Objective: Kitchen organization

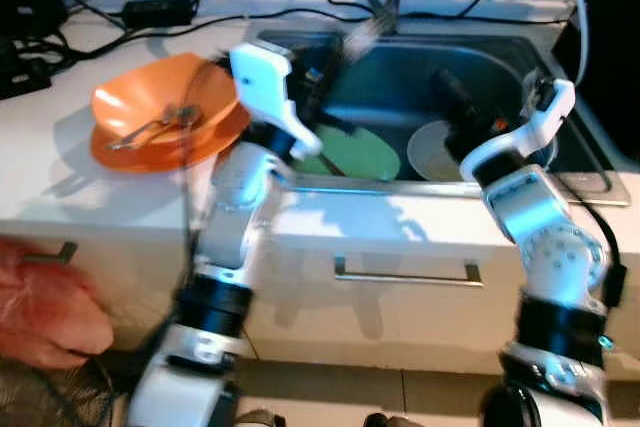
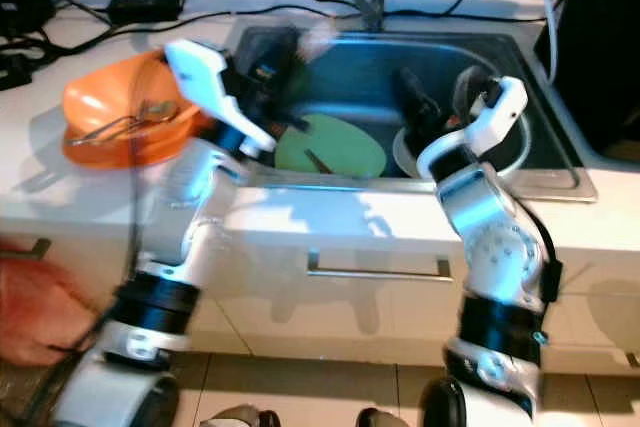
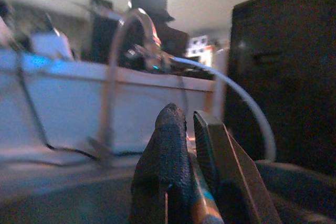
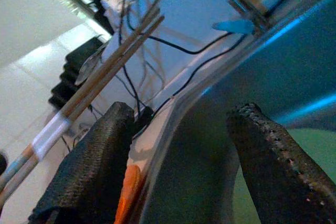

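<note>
The left pincer [image 3: 189, 145] hung over the sink [image 1: 520, 57], clamped on thin chopsticks [image 1: 360, 32] pointing toward the faucet. The right pincer [image 1: 455, 102] — fingers apart — hovered nearer the white bowl [image 1: 430, 152] beside the green plate [image 1: 365, 152].

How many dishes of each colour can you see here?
Orange: 2, the orange bowl sitting on the orange plate
Green: 1, the green plate
White: 1, the white bowl
Total: 4
</note>
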Available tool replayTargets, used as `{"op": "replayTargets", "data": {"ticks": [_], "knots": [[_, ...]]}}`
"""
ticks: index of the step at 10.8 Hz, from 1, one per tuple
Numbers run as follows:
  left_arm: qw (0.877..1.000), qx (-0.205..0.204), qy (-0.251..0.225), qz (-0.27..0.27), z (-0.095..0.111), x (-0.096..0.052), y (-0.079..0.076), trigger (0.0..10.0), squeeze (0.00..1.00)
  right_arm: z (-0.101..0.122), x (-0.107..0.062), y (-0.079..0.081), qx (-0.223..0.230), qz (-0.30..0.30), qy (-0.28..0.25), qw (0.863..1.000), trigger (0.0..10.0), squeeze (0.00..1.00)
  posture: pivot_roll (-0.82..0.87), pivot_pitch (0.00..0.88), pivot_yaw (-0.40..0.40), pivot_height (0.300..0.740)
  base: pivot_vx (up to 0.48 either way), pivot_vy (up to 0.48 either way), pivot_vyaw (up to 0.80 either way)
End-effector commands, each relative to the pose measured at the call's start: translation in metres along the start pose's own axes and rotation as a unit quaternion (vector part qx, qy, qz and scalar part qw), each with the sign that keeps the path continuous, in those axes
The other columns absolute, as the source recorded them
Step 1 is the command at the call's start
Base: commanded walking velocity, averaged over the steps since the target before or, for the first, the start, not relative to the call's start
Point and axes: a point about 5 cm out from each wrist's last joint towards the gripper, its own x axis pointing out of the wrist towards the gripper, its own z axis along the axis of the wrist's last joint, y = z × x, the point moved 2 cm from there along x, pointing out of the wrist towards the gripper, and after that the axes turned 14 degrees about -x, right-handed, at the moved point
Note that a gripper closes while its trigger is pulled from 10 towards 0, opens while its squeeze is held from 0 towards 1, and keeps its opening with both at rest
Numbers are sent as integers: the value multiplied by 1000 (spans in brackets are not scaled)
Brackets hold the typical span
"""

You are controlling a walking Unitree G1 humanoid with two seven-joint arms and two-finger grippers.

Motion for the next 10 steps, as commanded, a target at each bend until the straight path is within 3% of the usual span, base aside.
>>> {"op": "replayTargets", "data": {"ticks": [1,2,3,5,7,10], "knots": [[984,-172,31,30,-20,-3,3,0,0,0,6,3,35,3,-11,999,10000,0,11,70,25,740,0,0,0],[967,-247,29,51,-20,-3,8,0,0,-2,8,8,38,14,-10,999,10000,0,13,69,23,740,0,0,0],[942,-322,23,86,-24,-7,17,0,0,-5,9,14,38,26,-4,999,10000,0,13,71,21,740,0,0,0],[917,-383,37,107,-34,-15,22,0,0,-2,11,14,38,24,-8,999,10000,0,10,72,22,740,0,0,0],[878,-463,60,109,-41,-22,18,0,0,-3,12,13,44,27,-4,999,10000,0,11,76,18,740,0,0,0],[866,-486,89,75,-40,-17,7,0,0,-10,6,10,4,63,60,996,10000,0,15,79,22,740,0,0,0]]}}
